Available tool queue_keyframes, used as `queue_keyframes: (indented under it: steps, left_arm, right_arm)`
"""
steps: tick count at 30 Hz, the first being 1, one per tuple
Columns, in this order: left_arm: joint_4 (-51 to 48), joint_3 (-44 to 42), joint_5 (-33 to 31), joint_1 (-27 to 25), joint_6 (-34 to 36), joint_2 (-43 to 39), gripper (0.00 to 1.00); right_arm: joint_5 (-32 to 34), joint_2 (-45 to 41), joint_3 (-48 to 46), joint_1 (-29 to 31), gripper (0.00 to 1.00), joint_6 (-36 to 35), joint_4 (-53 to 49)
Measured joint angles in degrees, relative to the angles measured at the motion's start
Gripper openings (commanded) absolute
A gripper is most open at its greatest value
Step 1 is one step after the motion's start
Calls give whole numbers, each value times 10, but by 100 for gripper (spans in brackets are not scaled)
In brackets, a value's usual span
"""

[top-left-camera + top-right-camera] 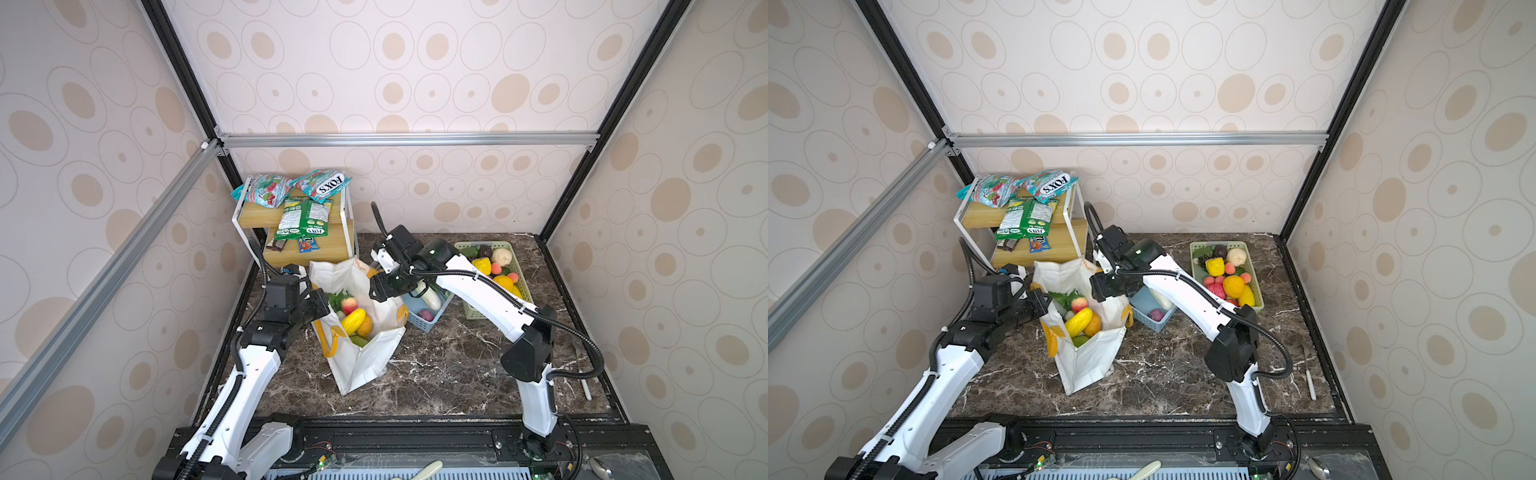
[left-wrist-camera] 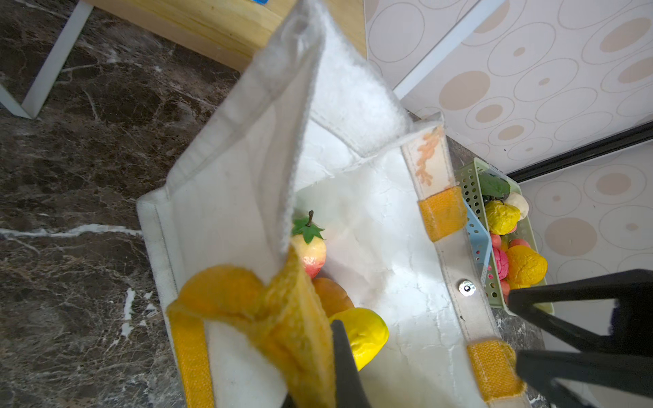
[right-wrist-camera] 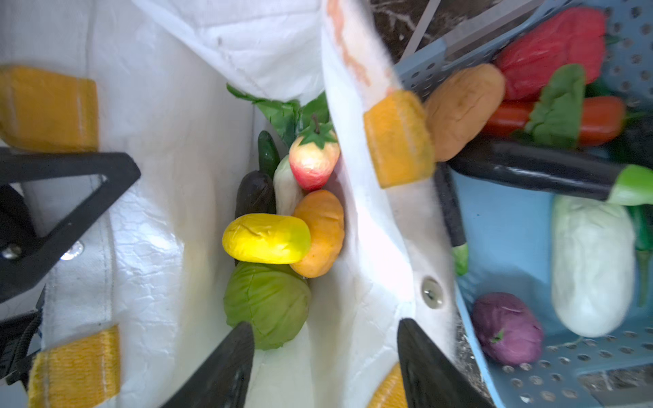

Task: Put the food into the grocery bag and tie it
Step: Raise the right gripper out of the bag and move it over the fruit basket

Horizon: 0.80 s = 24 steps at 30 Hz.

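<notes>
Food in grocery bag lies beneath parted right gripper; left gripper seemingly clamps rim.

Food in blue basket — partly hidden under right arm.

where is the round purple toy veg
In a top view the purple veg lies in the blue basket, just right of the grocery bag, beside a white vegetable.

I'm working in a lab booth — aluminium frame and wallpapered panels are enclosing a marble tabletop.
</notes>
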Motion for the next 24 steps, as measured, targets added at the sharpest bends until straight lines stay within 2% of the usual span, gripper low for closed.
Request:
queue_keyframes:
  steps: [13,24]
  left_arm:
    - [0,0,-2,0,0,0,0]
    - [0,0,-3,0,0,2,0]
  right_arm:
    - [49,-41,-17,-122,70,-20,-21]
    - [112,-65,-92,-210,73,-45,-20]
